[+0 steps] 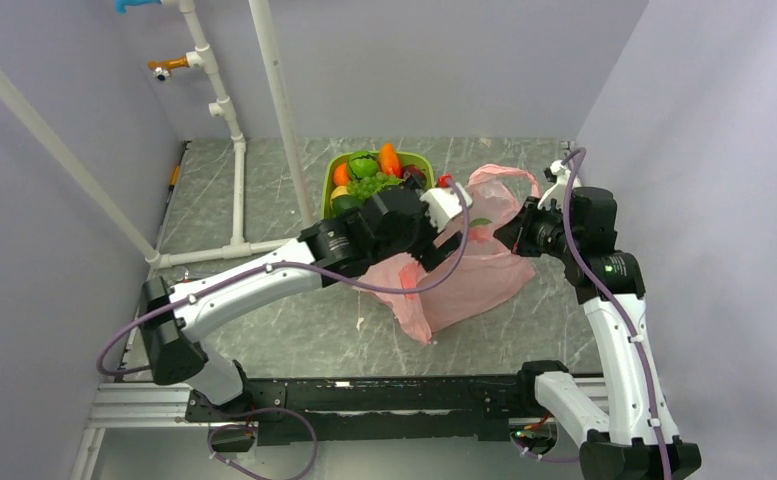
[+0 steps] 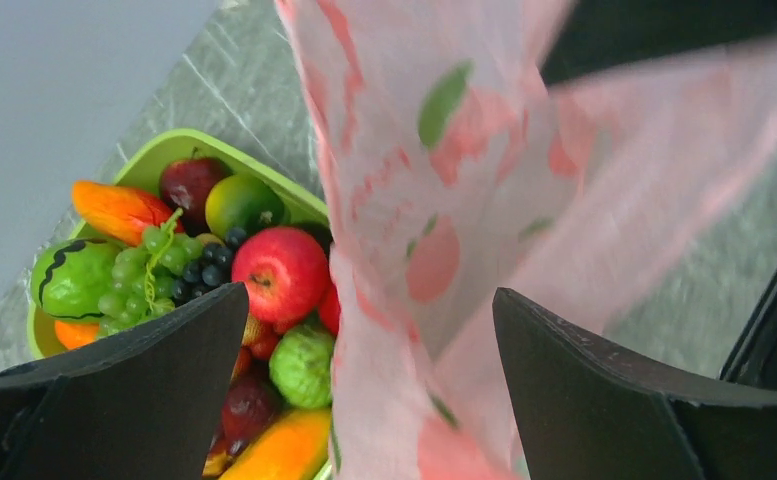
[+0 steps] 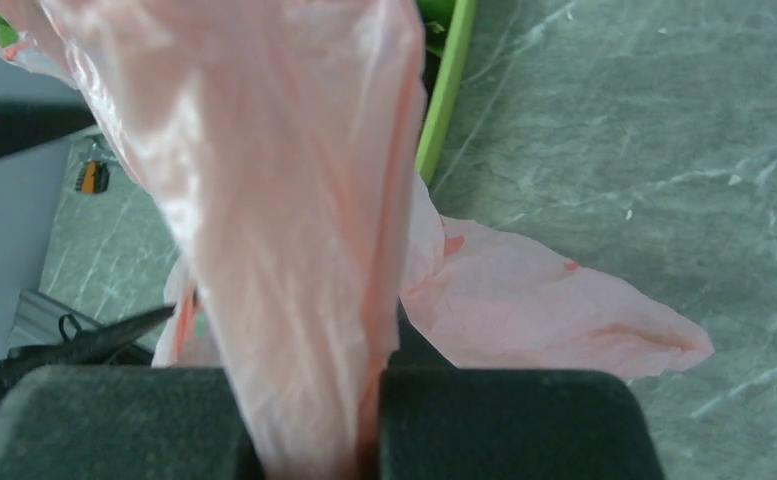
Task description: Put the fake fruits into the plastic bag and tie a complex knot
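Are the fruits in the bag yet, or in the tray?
In the tray: the fruits are heaped there, beside the bag. None appear to be inside the bag.

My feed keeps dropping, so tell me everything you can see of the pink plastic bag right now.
The plastic bag is thin, translucent pink film printed with faint fruit and green-leaf motifs, crumpled, with no knot showing. Its lower part lies on the table beside the green tray; its upper part is held up. The right gripper pinches a bunched section; another fold hangs between the fingers of the open left gripper.
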